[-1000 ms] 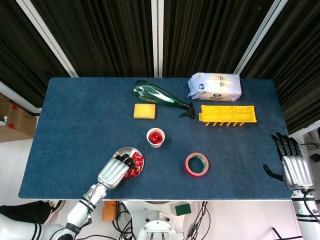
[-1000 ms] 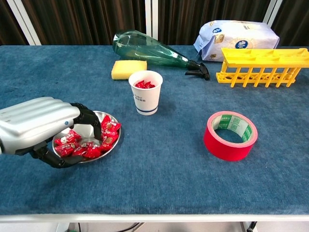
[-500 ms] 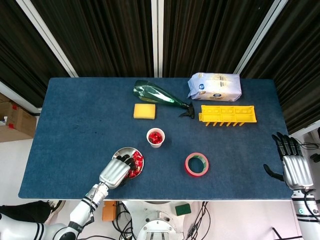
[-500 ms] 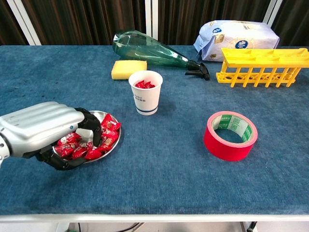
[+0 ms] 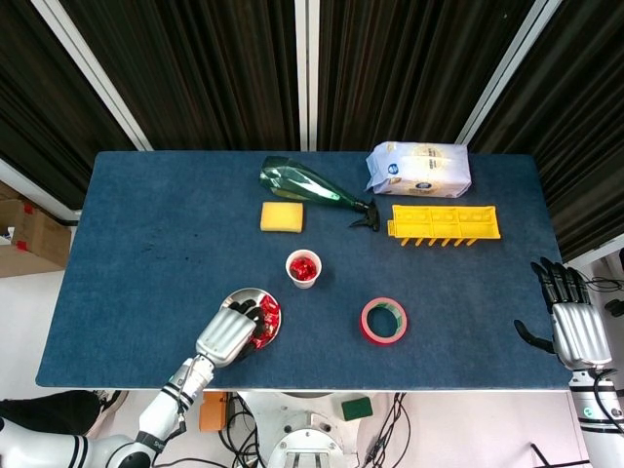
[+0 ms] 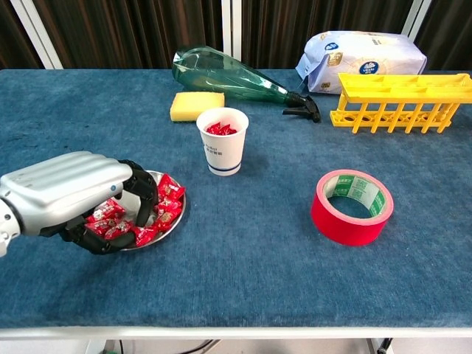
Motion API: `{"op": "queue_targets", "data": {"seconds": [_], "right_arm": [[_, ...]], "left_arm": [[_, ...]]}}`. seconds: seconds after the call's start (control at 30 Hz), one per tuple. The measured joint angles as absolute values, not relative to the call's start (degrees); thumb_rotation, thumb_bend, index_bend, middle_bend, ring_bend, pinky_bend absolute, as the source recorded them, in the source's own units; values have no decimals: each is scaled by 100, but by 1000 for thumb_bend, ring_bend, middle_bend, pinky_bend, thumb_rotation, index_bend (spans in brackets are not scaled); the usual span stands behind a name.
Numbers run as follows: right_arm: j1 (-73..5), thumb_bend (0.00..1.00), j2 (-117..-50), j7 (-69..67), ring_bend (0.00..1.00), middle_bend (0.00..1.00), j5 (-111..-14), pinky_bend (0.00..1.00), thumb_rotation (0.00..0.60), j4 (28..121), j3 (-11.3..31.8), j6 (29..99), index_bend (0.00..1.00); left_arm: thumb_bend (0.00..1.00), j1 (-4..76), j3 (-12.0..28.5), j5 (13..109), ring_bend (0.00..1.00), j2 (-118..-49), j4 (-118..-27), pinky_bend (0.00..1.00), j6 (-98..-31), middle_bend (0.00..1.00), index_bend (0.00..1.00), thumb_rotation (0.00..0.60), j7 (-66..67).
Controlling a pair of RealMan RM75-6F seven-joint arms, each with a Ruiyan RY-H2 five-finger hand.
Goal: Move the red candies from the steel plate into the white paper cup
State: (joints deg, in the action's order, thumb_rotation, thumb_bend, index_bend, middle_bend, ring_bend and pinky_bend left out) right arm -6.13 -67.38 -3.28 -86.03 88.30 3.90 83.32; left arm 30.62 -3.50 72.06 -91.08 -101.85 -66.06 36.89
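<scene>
The steel plate (image 5: 237, 293) (image 6: 179, 217) sits near the table's front edge, left of centre, with several red candies (image 5: 269, 312) (image 6: 167, 198) in it. My left hand (image 5: 229, 334) (image 6: 70, 190) lies over the plate's near side, its dark fingers (image 6: 140, 193) curled down into the candies. Whether it holds one is hidden. The white paper cup (image 5: 303, 268) (image 6: 223, 144) stands upright just beyond the plate, with red candies inside. My right hand (image 5: 570, 317) hangs off the table's right edge, fingers spread and holding nothing.
A red tape roll (image 5: 383, 321) (image 6: 352, 206) lies right of the plate. Behind the cup are a yellow sponge (image 5: 282, 216) (image 6: 196, 105) and a green spray bottle (image 5: 307, 182) on its side. A yellow rack (image 5: 445, 223) and a white bag (image 5: 419, 169) sit at the back right.
My left hand has shifted slightly right and further over the plate, its fingers curling deeper into the candies. The right hand has not moved.
</scene>
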Motion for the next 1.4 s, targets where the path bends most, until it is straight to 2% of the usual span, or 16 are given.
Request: {"op": "queue_targets", "data": {"seconds": [0.37,0.67,1.03,1.3,1.4], "right_arm": [[-599,238,-6731,-340,0,5,-8621,0,600,8841,387,8366,0],[-591,238,-6716,-370,0,5,-8645,0,600,8845,380,8387,0],[-567,238,-6693,-424,0,5,-8662,0,600,8849,389,8444,0],[-571,238,-6669,-494,0,5,-8648,0,600,8833,406,8441,0],[-574,238,-6660,-518,0,5,-8643,0,600,8829,411,8434,0]], "left_arm": [[366,2994,-223,7302,200,-9016,-10304,370,-6676,335,594,600,3512],[366,3017,46,7379,201,-8643,-10855,370,-6817,339,595,600,3529],[367,3670,1003,6544,201,-8502,-11355,370,-6609,340,597,600,4232],[367,4575,1730,5380,201,-9051,-10805,370,-6401,340,597,600,4724],[368,4813,1839,5089,201,-9235,-10540,370,-6366,340,597,600,4838]]}}
